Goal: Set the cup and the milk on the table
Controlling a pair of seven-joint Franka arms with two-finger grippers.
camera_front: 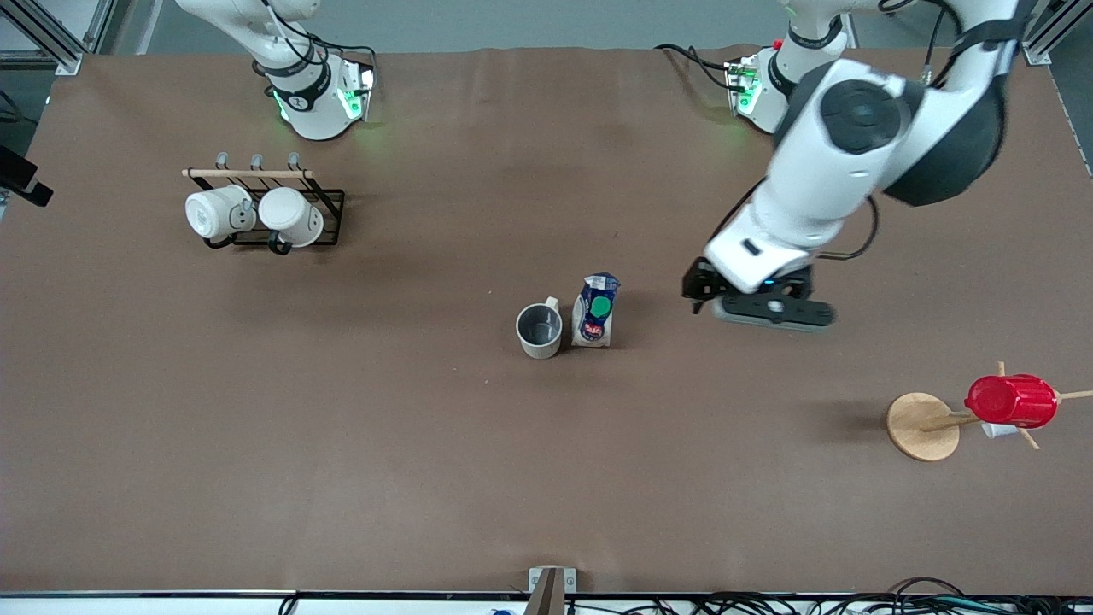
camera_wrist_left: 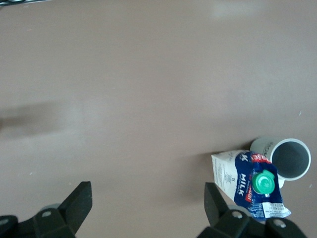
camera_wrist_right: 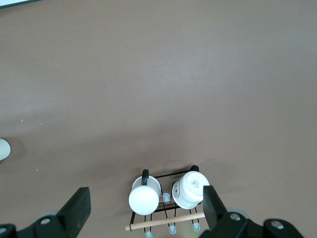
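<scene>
The cream-white cup (camera_front: 540,331) with a dark grey inside stands upright on the brown table (camera_front: 341,444) near its middle. The milk (camera_front: 595,312) stands close beside it, toward the left arm's end. Both also show in the left wrist view, the cup (camera_wrist_left: 290,157) and the milk (camera_wrist_left: 245,183) with its green cap. My left gripper (camera_front: 696,295) is open and empty, over bare table a short way from the milk toward the left arm's end (camera_wrist_left: 147,191). My right gripper (camera_wrist_right: 144,193) is open and empty, high over the table by the mug rack.
A black wire rack (camera_front: 329,209) with two white mugs hung on it stands near the right arm's base; it also shows in the right wrist view (camera_wrist_right: 168,196). A wooden cup tree (camera_front: 922,425) carrying a red plastic cup (camera_front: 1012,401) stands at the left arm's end.
</scene>
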